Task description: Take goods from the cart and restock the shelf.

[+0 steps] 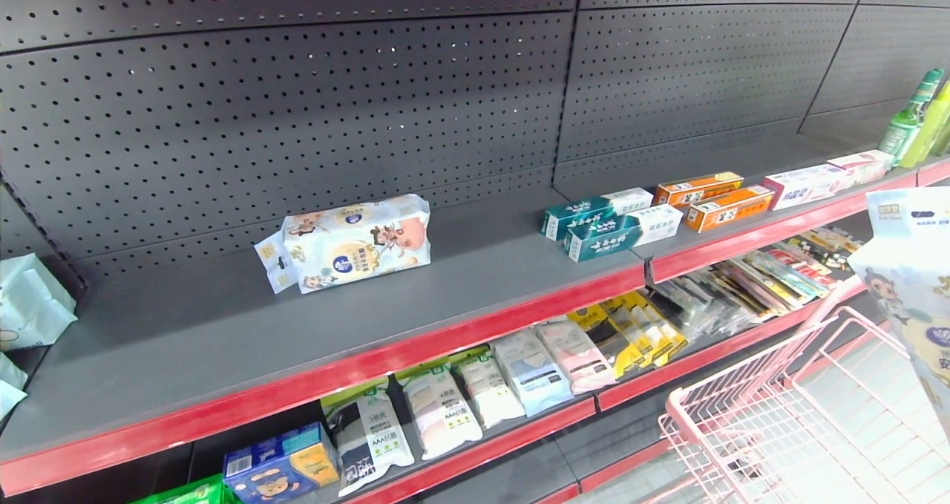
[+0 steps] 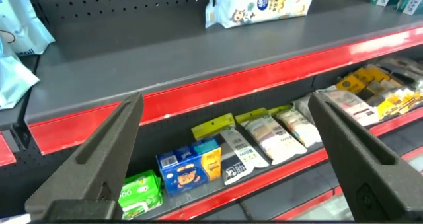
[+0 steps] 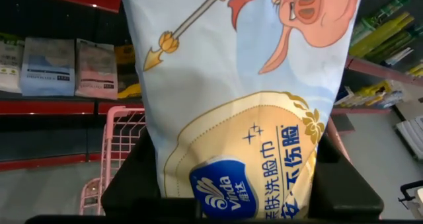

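Grey sheet metal makes up the shelf [image 1: 223, 326], with a perforated back panel and a red front lip. Its board has wide bare room on either side of the one pack lying on it. Pink wire forms the cart [image 1: 742, 422], which stands below my right fingers [image 3: 135, 174], its rim close to the lower shelf's edge. Those right fingers are clamped on a tall, soft tissue pack [image 3: 231, 85] of printed plastic film, one dark pad on each side of its lower part. It stands upright between them, above the cart and short of the shelf front. A second tissue pack [image 1: 356, 243] of the same film lies on its long side near the back panel, ahead of my left fingers [image 2: 99, 158] and higher than them. The left fingers are spread wide apart, and the lower shelf's small packets show through the gap. Toothpaste boxes [image 1: 616, 222], flat-sided card, lie toward the right fingers' side of that second pack, well apart from it.
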### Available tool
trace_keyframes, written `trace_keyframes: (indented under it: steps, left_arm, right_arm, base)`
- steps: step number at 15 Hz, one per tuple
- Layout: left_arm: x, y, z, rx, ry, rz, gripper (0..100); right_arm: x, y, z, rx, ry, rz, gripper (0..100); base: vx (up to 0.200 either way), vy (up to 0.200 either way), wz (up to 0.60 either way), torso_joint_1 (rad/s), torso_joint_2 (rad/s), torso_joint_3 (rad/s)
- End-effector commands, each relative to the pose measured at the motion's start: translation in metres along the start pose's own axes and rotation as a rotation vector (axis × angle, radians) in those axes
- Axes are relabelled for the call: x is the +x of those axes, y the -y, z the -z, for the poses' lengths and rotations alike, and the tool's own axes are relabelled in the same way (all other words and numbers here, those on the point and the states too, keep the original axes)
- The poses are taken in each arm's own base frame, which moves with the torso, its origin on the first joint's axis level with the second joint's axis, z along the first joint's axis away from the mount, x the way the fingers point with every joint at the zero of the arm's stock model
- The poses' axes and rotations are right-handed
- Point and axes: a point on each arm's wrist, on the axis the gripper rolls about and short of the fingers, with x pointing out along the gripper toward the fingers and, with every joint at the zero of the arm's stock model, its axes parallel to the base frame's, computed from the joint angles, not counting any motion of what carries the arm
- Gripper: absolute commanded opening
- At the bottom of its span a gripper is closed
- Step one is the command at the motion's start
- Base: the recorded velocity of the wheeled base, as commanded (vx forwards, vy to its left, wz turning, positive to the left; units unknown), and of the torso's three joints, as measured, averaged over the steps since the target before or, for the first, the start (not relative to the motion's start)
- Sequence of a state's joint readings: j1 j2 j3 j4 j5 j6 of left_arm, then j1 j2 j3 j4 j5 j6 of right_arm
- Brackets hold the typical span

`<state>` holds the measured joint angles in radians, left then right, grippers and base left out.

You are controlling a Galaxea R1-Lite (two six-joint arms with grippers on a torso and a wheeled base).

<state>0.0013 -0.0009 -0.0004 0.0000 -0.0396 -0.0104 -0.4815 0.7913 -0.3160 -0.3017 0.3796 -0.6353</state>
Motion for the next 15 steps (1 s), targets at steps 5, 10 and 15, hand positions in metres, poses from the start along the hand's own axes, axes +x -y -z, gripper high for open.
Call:
trace_keyframes:
  steps: [5, 10, 15]
  left_arm:
    - [0.0001, 0.0, 0.0001, 0.0, -0.001, 0.0, 100]
    - [0.0001, 0.0, 0.0001, 0.001, -0.001, 0.0, 100]
    - [0.001, -0.0001, -0.0005, 0.024, -0.015, 0.002, 100]
  right_arm:
    - [0.0011, 0.0003, 0.0005, 0.002, -0.005, -0.003, 0]
    - [0.0013, 0.001, -0.0005, -0.014, -0.002, -0.002, 0]
    - [0.0007, -0.0009, -0.0084, 0.158, 0.057, -0.049, 0]
  base:
    - [0.0, 0.0, 0.36, 0.001, 0.0, 0.002]
    - [0.0, 0.0, 0.36, 0.007, 0.0, -0.002]
    - [0.0, 0.0, 0.0, 0.0, 0.0, 0.0]
